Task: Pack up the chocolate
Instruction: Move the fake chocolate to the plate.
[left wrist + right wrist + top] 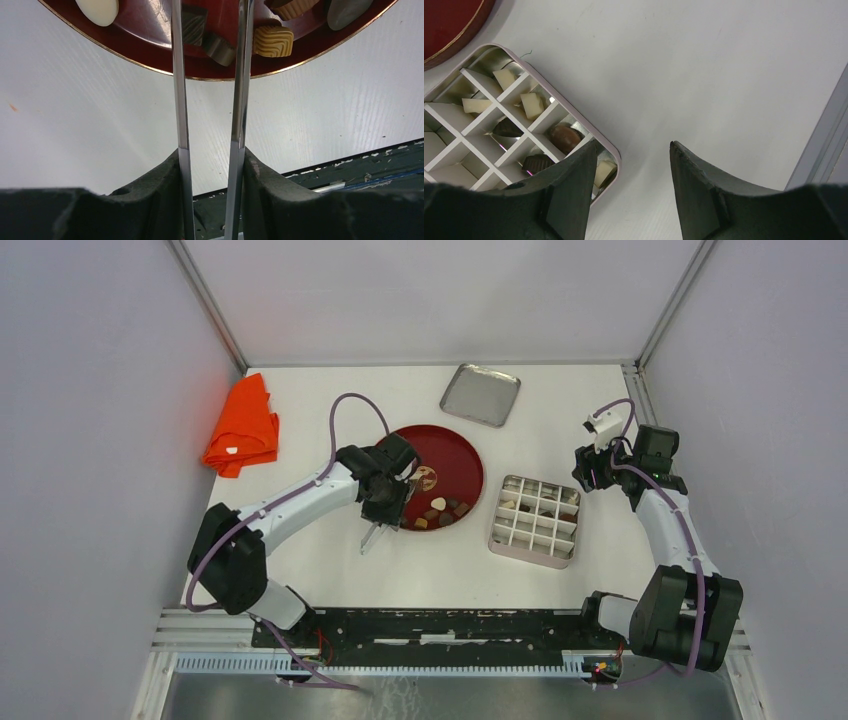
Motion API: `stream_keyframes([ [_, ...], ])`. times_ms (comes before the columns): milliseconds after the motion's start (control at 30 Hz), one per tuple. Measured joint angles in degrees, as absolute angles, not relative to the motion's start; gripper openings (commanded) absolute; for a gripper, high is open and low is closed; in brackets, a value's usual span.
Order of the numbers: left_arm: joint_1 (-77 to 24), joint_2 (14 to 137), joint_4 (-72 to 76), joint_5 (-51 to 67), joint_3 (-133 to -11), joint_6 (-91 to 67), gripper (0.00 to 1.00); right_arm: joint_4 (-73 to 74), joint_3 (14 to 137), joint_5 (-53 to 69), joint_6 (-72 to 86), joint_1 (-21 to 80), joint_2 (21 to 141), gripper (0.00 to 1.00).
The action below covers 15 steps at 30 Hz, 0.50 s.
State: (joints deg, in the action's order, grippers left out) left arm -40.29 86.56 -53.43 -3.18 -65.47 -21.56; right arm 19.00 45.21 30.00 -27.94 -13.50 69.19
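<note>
Chocolate (440, 512) lies on the red plate (455, 455) just ahead of the left gripper (385, 502), with more in the divided box (530, 552) beside the right gripper (590, 468). The left wrist view shows the fingers (165, 180) clamped on tweezers (180, 100), whose blades reach over dark pieces (220, 47). In the right wrist view the jaws stand wide and empty, the box corner under the left finger (574, 185).
</note>
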Motion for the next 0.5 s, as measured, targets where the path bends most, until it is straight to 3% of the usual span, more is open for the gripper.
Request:
stream_keyframes([
  [233,-40.25,86.3,-53.49,-2.85,-65.39,-21.56,0.41,19.0,45.21,30.02,-27.97,-13.5,69.19,0.62],
  [500,-40.25,82.56,-54.48,-2.94,-65.39,-21.56,0.27,19.0,45.21,30.02,-27.97,-13.5,69.19,0.62],
])
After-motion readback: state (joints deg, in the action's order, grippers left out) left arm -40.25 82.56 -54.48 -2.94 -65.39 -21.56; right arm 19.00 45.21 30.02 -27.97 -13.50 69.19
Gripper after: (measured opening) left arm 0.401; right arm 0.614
